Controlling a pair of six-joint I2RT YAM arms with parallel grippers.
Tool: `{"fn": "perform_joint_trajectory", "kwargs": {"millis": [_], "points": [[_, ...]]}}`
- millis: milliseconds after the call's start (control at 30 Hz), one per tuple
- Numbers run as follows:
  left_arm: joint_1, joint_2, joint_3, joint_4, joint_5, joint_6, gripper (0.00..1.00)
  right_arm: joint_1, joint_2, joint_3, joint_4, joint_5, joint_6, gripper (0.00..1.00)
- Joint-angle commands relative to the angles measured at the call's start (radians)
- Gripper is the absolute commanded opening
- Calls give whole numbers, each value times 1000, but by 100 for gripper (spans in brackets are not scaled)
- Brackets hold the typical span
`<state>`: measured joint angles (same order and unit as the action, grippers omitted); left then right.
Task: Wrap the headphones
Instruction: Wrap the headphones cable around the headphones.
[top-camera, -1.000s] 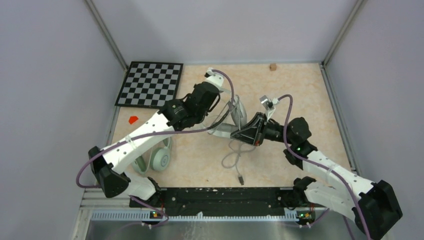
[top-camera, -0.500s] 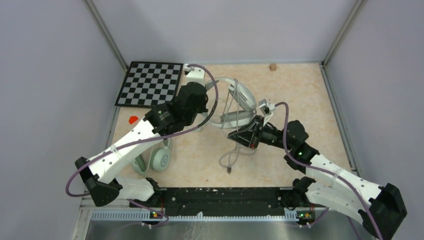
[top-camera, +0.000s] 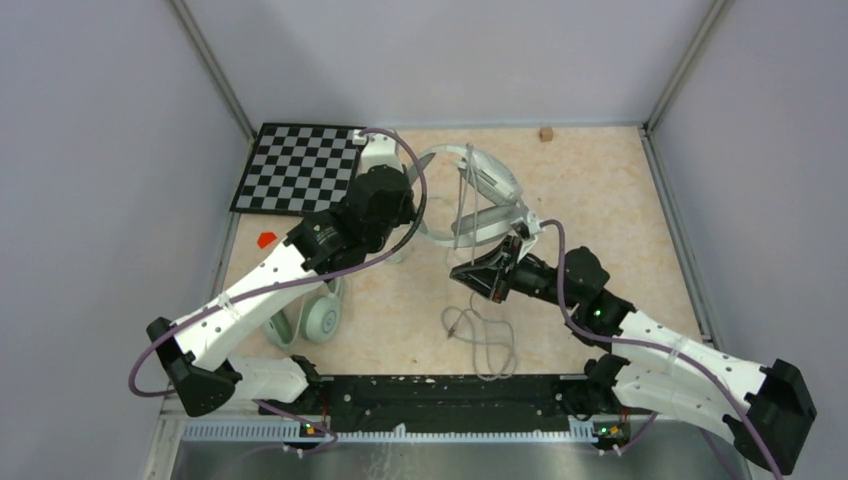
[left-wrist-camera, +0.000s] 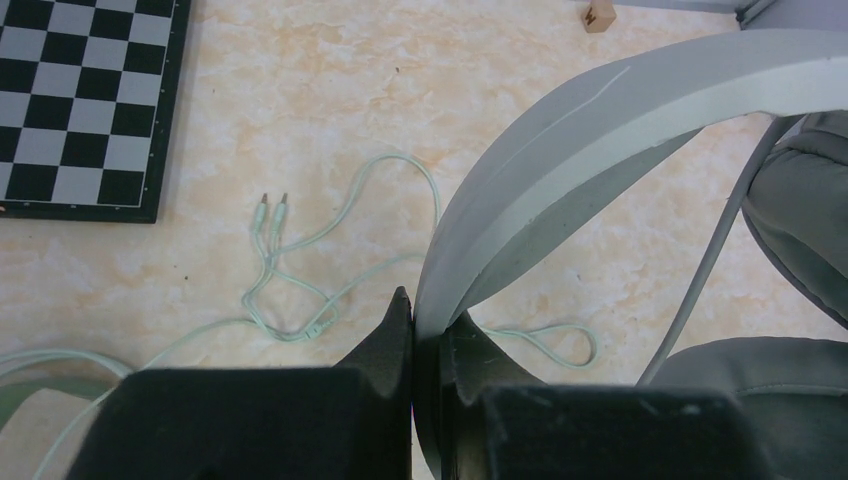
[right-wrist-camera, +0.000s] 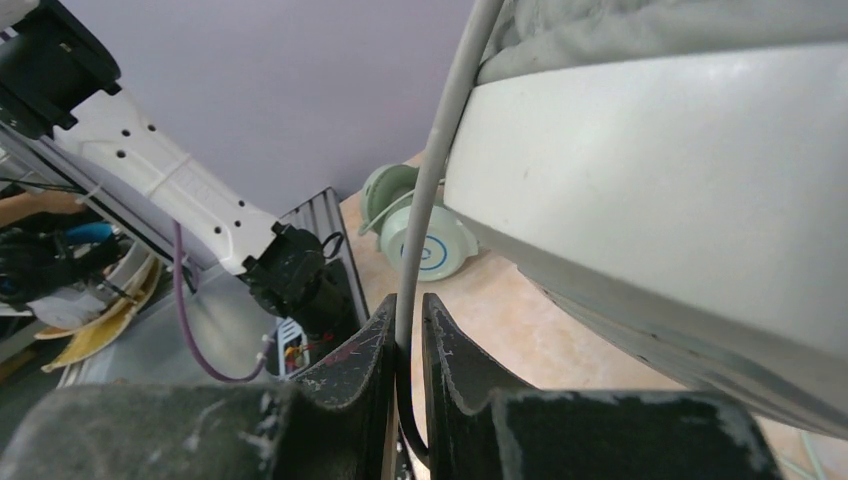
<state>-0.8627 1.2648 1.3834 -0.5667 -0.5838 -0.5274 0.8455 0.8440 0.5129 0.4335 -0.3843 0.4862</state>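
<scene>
The white headphones hang above the table's middle, tilted. My left gripper is shut on their grey headband, with the padded cups to its right. My right gripper is just in front of them, shut on the grey cable, which runs up to a cup. The cable's loose tail loops on the table toward the near edge, plug at its left. The mint-green headphones lie under the left arm, with their pale-green cable sprawled on the table.
A checkerboard lies at the back left, with a small red marker in front of it. A little wooden block sits by the back wall. Grey walls close in on three sides.
The left arm has lifted the white headphones a little and turned them. The right gripper has turned a little, and the cable tail has slid toward the near edge.
</scene>
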Motion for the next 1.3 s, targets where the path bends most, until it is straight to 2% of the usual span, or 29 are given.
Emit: {"fn": "perform_joint_trajectory", "kwargs": {"millis": [0,233,367,533,633,933,1067,1267], "points": [[4,-61,22,162,22,-109,0,25,-18,-3,66,61,-93,12],[4,-66,22,174,29,-139,0,79,-14,-58,169,117,-182,13],[4,-74,14,192,56,-158,0,102,6,-101,243,177,-256,17],[4,-89,10,199,95,-187,0,105,54,-199,458,228,-350,22],[3,-101,3,200,110,-199,0,104,113,-213,529,225,-391,24],[3,-136,-18,206,134,-218,0,104,339,-213,728,209,-386,24],[4,-139,-17,208,152,-221,0,104,400,-230,854,207,-398,25],[4,-149,-19,208,166,-236,0,104,492,-229,955,161,-385,26]]}}
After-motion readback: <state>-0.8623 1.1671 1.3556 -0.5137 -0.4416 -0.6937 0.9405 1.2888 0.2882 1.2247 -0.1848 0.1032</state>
